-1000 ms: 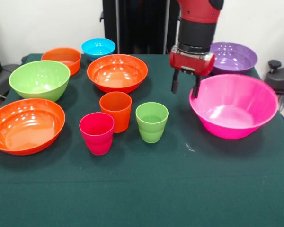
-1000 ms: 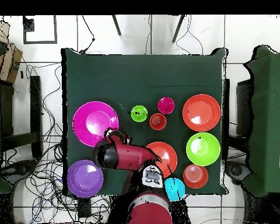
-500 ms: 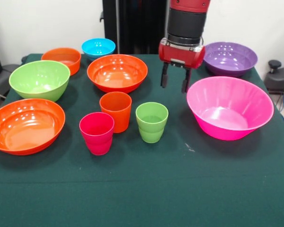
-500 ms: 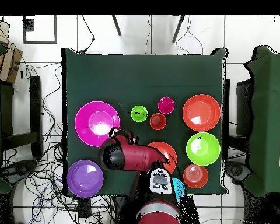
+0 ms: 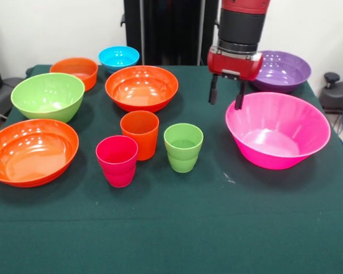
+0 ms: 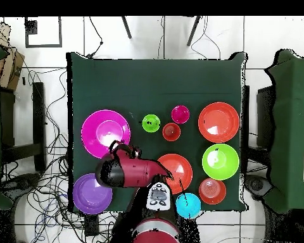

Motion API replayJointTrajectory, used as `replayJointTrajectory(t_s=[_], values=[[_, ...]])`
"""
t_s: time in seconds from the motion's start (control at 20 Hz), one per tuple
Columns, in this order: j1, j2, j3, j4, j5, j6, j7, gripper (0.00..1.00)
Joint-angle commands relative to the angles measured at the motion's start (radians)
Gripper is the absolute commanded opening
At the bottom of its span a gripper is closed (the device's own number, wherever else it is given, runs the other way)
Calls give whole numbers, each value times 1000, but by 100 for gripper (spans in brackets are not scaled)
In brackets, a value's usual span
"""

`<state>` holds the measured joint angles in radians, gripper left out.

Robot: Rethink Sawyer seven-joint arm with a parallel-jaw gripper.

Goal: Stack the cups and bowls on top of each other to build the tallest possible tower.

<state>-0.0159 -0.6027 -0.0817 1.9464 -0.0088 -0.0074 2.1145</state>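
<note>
Pincer (image 5: 223, 103) hangs spread apart and empty just above the far rim of the large pink bowl (image 5: 278, 129), purple bowl (image 5: 280, 68) behind it. Nothing stacked yet; bowls and three cups (image 5: 143, 148) sit apart on the green bench (image 5: 217, 228). Glossy hard plastic, likely light, stiff, slippery: best pinched across the thin rim wall. Cups are tapered and ridged.

Worktop (image 5: 217, 228): dark green cloth, plain.
Cups: magenta-red cup (image 5: 117, 160), orange cup (image 5: 140, 133), light green cup (image 5: 183, 147).
Bowls: large pink bowl (image 5: 277, 129), purple bowl (image 5: 280, 69), green bowl (image 5: 47, 96), blue bowl (image 5: 119, 57), small orange bowl (image 5: 74, 71), two wide orange bowls (image 5: 142, 87) (image 5: 31, 151).
Gripper (image 5: 226, 97): red body, black fingers.
</note>
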Motion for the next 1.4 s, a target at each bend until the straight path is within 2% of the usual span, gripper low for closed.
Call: replayJointTrajectory(t_s=[0.05, 0.3, 0.55, 0.7, 1.15, 1.4], values=[[33, 20, 51, -25, 6, 82, 96, 100], [39, 28, 53, -25, 11, 72, 103, 100], [-30, 137, 89, -69, -35, -16, 74, 100], [-59, 175, 99, -94, -57, -39, 54, 100], [-50, 201, 88, -127, -54, -44, 56, 100], [-12, 196, 76, -130, -23, -33, 80, 100]])
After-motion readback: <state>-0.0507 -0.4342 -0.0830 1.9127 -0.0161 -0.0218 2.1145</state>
